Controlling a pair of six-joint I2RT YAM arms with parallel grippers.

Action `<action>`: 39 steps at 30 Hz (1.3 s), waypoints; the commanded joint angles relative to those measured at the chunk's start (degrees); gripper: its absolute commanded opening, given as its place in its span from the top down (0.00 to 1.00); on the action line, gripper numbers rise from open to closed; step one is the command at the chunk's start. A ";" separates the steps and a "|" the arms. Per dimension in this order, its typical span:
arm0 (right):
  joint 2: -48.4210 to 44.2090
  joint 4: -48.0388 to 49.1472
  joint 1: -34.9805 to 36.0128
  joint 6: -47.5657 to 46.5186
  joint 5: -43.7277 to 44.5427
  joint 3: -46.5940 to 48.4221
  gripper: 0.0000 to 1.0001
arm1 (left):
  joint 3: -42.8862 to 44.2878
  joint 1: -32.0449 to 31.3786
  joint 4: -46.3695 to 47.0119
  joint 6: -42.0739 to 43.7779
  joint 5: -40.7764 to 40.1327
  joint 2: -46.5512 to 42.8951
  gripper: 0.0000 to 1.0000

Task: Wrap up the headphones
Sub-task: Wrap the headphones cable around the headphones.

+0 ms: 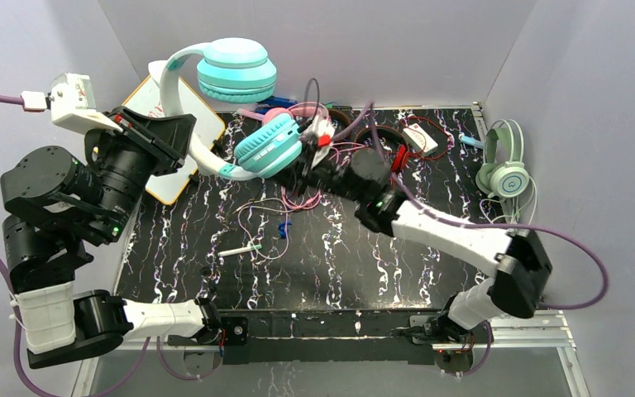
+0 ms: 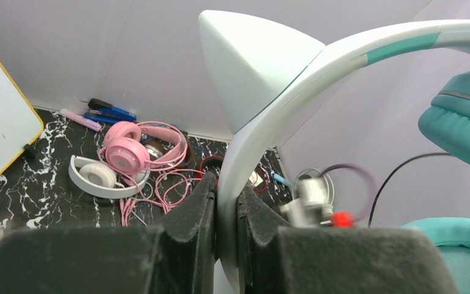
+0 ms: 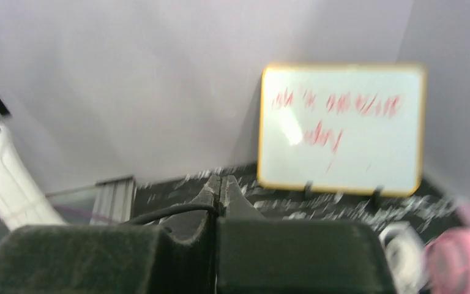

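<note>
Holds the teal headphones (image 1: 236,70) up off the table (image 1: 339,265) at the left rear, near the whiteboard (image 1: 159,112). Clamps the white headband (image 2: 266,122) between the pads of the left gripper (image 2: 226,208), with both cups free in the air. Pinches a thin black cord (image 3: 171,211) in the right gripper (image 3: 220,184), jaws fully together on it, close by the lower cup (image 1: 269,147).

Likely troubles, as a judgement:
- May slip on the smooth curved band, so that the set pivots or drops.
- May drag the cord out through the right fingers, or strain it at the cup if drawn hard.
- May snag slack on the pink headphones (image 2: 125,150) and their tangled lead below.
- May bump the whiteboard while turning.
</note>
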 commanded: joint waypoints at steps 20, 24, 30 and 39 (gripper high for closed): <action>-21.28 -58.37 -2.19 -10.51 32.60 25.09 0.99 | -1.84 -0.29 10.25 3.50 -1.98 -1.66 1.00; -25.72 -58.41 -2.27 -9.65 35.89 17.20 0.99 | -5.31 -0.29 10.43 3.21 -2.57 -1.79 1.00; -30.72 -58.92 -2.21 -3.86 39.57 2.58 0.99 | -7.55 -0.29 8.88 3.49 -6.39 0.34 1.00; -33.88 -65.40 -2.45 6.45 40.82 -8.45 0.22 | -15.90 -0.29 2.37 -5.20 -12.27 3.14 1.00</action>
